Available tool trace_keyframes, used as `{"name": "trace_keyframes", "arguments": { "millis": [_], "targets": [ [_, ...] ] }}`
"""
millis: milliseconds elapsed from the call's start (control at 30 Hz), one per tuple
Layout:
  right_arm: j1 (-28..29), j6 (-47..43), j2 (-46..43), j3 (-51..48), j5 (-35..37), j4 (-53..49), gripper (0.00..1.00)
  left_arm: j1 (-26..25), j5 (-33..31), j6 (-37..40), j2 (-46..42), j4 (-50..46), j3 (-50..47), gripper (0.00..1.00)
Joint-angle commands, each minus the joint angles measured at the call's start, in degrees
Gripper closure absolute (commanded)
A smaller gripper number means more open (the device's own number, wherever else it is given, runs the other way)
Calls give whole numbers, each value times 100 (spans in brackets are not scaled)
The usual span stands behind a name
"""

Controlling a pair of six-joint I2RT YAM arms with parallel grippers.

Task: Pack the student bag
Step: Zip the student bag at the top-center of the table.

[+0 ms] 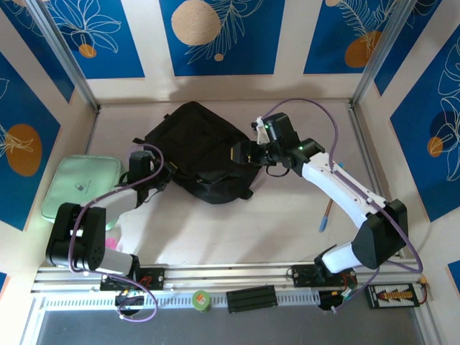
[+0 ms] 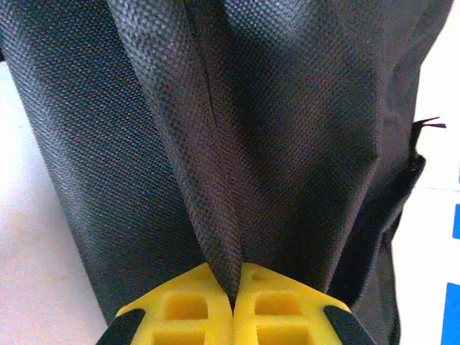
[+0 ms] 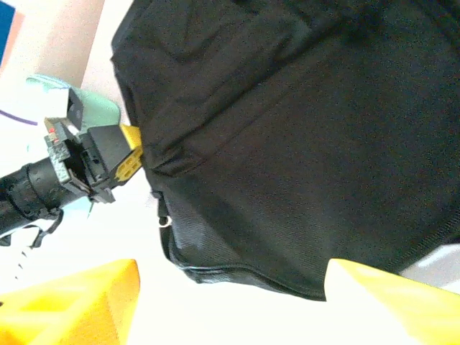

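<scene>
The student bag [image 2: 302, 144] runs off the left wrist view's top edge, its pinched fold vanishing between the pressed-together fingers of the left gripper [image 2: 232, 284]. Near the right arm [image 1: 338, 183], a thin blue stick [image 1: 325, 215], perhaps a pen, is too small to tell.

Bright, even light; wrist views washed out, slightly soft.

Left arm [image 1: 115, 202], jaws pinched shut; right arm [image 1: 338, 183], jaws apart, apparently empty.
</scene>
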Motion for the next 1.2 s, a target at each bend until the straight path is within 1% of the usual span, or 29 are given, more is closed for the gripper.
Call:
{"name": "trace_keyframes", "arguments": {
  "millis": [0, 67, 167, 333, 500, 700, 933, 1033, 1167],
  "targets": [
    [354, -721, 212, 471, 184, -429, 32, -28, 283, 7, -189, 537, 270, 100],
    [604, -1032, 392, 714, 353, -579, 32, -147, 282, -36, -332, 552, 373, 100],
    [995, -1435, 752, 1103, 642, -824, 37, -393, 309, -37, -443, 430, 603, 100],
    [1417, -1741, 1391, 1698, 1066, -1149, 51, -664, 302, -80, -495, 242, 822, 100],
    [1579, -1699, 1887, 2135, 1283, -1346, 62, -827, 346, -110, -387, 298, 936, 100],
    [1685, -1625, 2351, 2428, 1637, -1591, 66, -885, 397, -131, -260, 342, 998, 100],
    [1761, -1629, 2316, 2282, 1636, -1621, 75, -888, 410, -142, -204, 371, 1008, 100],
    [1804, -1614, 2188, 2172, 1761, -1592, 75, -889, 356, -108, -211, 297, 1023, 100],
    [1839, -1632, 1880, 2032, 1571, -1545, 75, -890, 328, -79, -198, 210, 1051, 100]
  ]
}}
